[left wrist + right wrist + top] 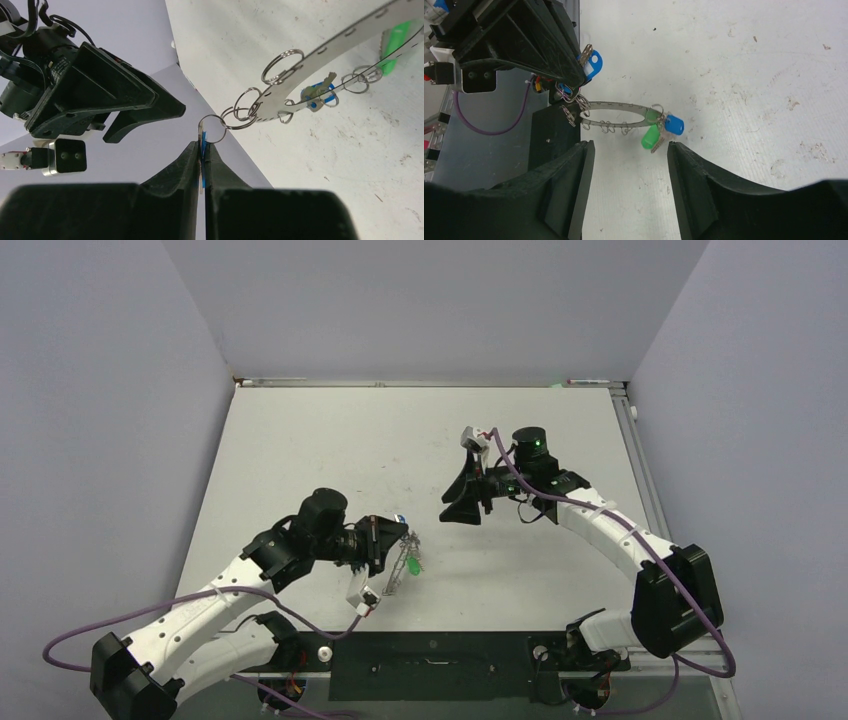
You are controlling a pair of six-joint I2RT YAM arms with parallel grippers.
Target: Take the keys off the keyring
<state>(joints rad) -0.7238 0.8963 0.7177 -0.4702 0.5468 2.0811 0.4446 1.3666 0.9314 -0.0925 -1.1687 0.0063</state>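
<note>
My left gripper is shut on a blue key, seen edge-on between its fingers; the key's blue head also shows in the right wrist view. The keyring, a flat silver ring with many small wire loops, hangs from that key above the table. On its far side hang a green key and another blue key. From above the keyring appears edge-on with the green key beside it. My right gripper is open and empty, a short way from the ring, facing it.
The white table is scuffed and closed in by grey walls on three sides. A black strip runs along the near edge between the arm bases. Purple cables trail from both arms.
</note>
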